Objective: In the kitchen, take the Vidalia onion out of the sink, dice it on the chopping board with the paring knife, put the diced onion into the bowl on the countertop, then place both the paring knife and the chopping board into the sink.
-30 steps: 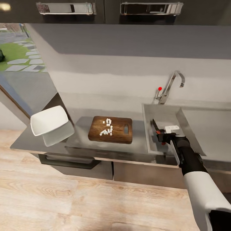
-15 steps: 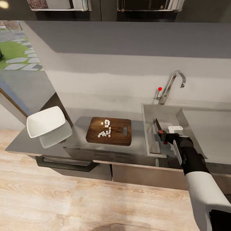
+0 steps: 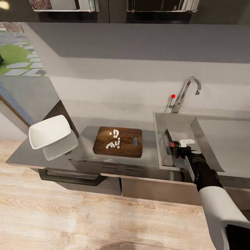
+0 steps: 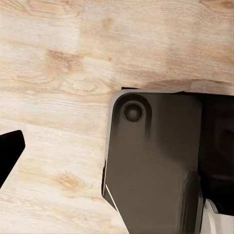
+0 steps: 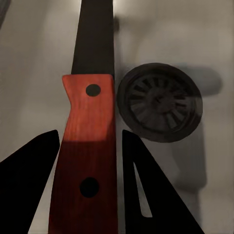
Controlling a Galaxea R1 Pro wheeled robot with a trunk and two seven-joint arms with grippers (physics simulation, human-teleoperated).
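My right gripper hangs low inside the sink, shut on the paring knife. In the right wrist view the knife has a red-brown riveted handle and a dark blade, held between my black fingers just beside the round dark drain. The brown chopping board lies on the glossy countertop left of the sink, with diced onion scattered on it. The white square bowl sits at the counter's left end. One dark fingertip of my left gripper points at the floor.
A chrome tap with a red knob stands behind the basin; the drainboard runs to its right. The bowl's pale reflection shows beside it. Grey drawers with a dark handle sit under the counter. My dark base stands on wooden floor.
The head view shifted a second ago. Since half a second ago my right gripper has carried the knife slightly left and lower in the sink. Board, onion and bowl stay put.
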